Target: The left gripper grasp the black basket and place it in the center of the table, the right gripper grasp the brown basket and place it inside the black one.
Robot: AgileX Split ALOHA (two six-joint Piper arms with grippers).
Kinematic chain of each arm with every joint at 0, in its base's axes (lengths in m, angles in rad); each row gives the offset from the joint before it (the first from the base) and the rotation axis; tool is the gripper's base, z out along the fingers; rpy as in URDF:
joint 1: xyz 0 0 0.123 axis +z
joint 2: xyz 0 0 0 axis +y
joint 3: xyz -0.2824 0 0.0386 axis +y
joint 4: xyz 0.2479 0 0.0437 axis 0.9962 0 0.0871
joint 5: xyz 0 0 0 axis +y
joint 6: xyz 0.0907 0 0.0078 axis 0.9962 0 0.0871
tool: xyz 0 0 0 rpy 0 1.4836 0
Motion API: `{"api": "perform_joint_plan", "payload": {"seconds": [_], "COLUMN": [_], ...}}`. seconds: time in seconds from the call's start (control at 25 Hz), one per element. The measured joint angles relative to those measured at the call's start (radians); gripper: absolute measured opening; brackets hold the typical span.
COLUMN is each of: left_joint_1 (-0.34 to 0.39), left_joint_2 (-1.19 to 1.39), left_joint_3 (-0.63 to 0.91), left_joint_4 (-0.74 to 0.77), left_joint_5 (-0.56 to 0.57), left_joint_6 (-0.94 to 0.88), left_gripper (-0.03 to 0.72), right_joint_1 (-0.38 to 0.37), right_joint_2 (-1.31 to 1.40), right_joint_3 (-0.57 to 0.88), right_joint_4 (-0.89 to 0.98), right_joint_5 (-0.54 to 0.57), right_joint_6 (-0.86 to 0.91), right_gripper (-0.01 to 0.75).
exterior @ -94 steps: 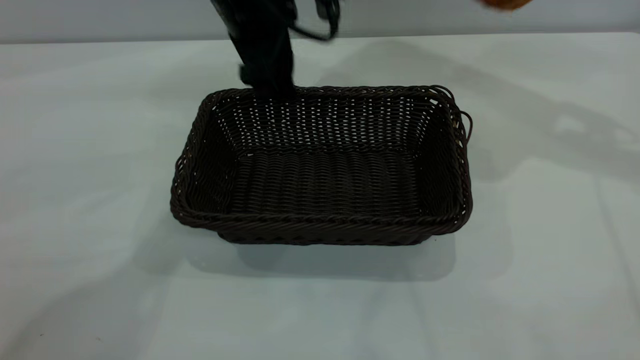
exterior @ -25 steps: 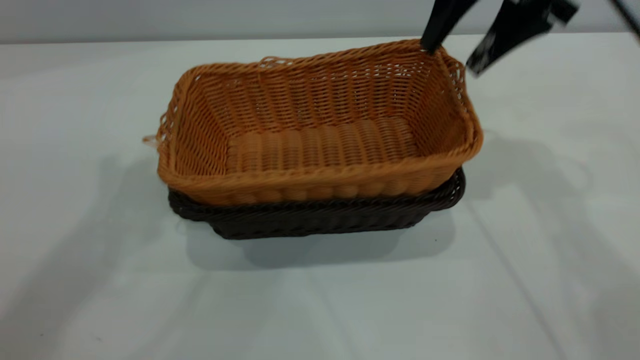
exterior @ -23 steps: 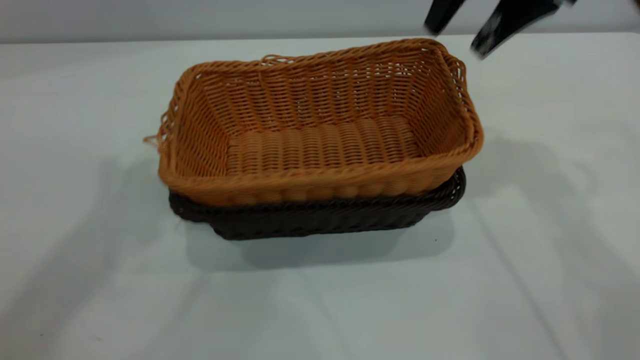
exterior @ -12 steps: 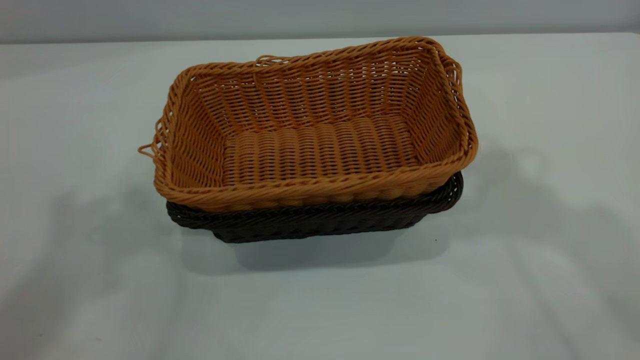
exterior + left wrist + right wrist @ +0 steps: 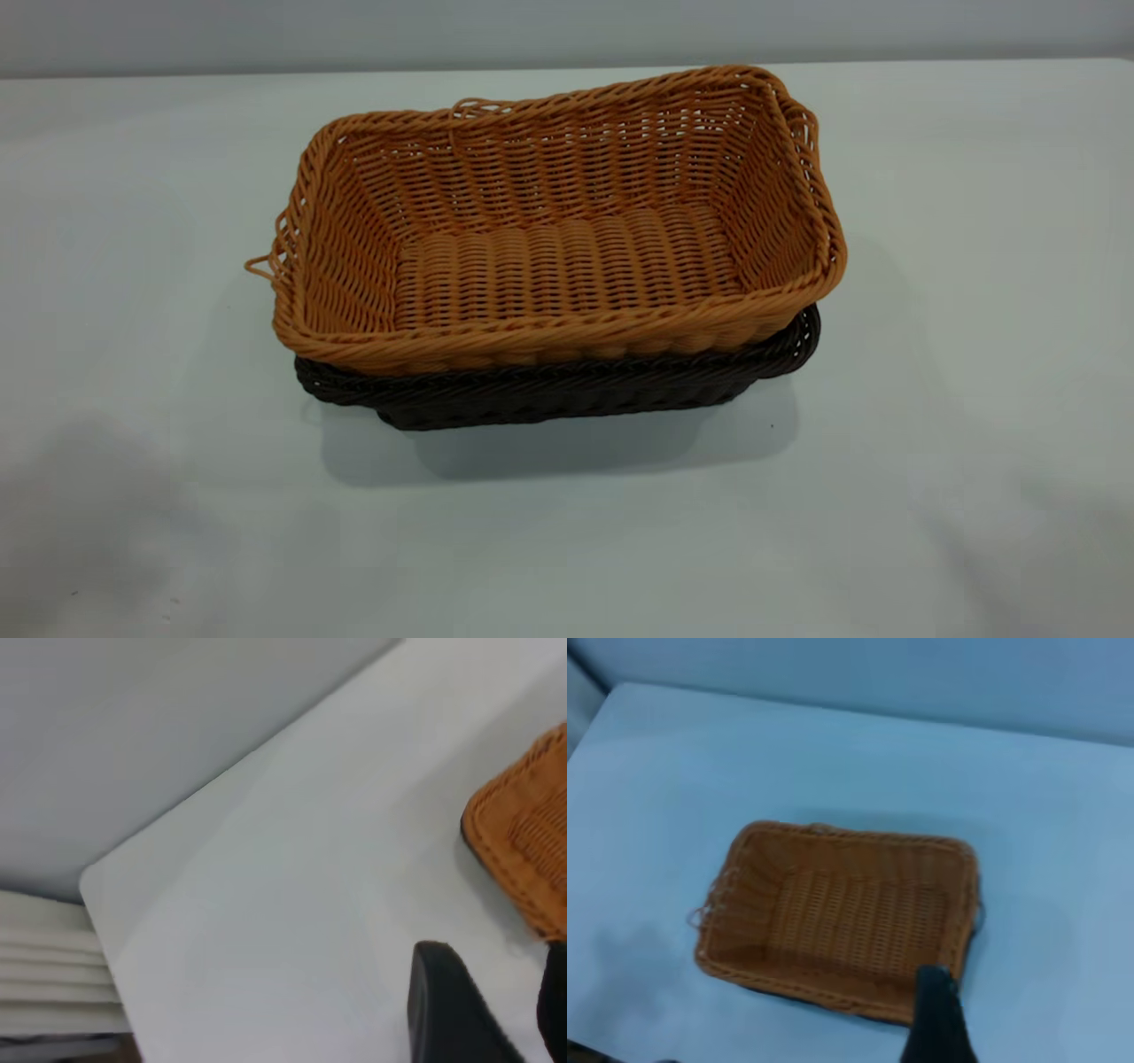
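The brown basket [image 5: 567, 266] sits nested inside the black basket [image 5: 567, 394] in the middle of the table [image 5: 957, 443]; only the black one's rim and front wall show beneath it. Neither gripper appears in the exterior view. In the left wrist view my left gripper [image 5: 496, 957] is partly open with bare table between its fingers, hovering beside a corner of the brown basket [image 5: 527, 842]. The right wrist view looks down on the brown basket [image 5: 850, 921] from high up, with a sliver of the black basket [image 5: 819, 1001] under it. My right gripper [image 5: 939, 1023] hangs above the basket's rim, holding nothing.
A corner and edge of the table [image 5: 97, 886] show in the left wrist view, with a pale wall behind. Open tabletop lies on every side of the stacked baskets.
The right gripper let go of the brown basket's far right corner, rose and left the exterior view. The brown basket settled slightly lower into the black one.
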State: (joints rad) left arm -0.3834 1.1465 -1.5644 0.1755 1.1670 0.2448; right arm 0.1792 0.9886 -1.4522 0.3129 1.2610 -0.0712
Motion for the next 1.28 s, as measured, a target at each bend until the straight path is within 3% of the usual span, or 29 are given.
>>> {"api": "perform_joint_plan", "payload": {"seconds": [0.44,0.72,0.88,1.28], "left_joint_1": [0.0,0.0,0.0,0.0], "left_joint_2": [-0.083,-0.083,-0.085,-0.17], "left_joint_3": [0.294,0.516,0.625,0.887], "left_joint_4": [-0.015,-0.108,-0.139,-0.219], "left_joint_5": [0.0,0.0,0.0,-0.001], "left_joint_6": [-0.093,-0.12,-0.13,-0.16], "left_gripper": [0.251,0.361,0.399,0.404], "right_joint_1": [0.0,0.0,0.0,0.0], "right_joint_2": [-0.355,-0.46,-0.477,-0.479], "right_joint_3": [0.626,0.921,0.987,0.99], "right_joint_4": [-0.138,-0.164,-0.164,-0.165], "right_joint_5": [0.002,-0.082,-0.134,-0.15], "right_joint_6": [0.071,0.087,0.088,0.089], "right_gripper": [0.458,0.458,0.458,0.458]}}
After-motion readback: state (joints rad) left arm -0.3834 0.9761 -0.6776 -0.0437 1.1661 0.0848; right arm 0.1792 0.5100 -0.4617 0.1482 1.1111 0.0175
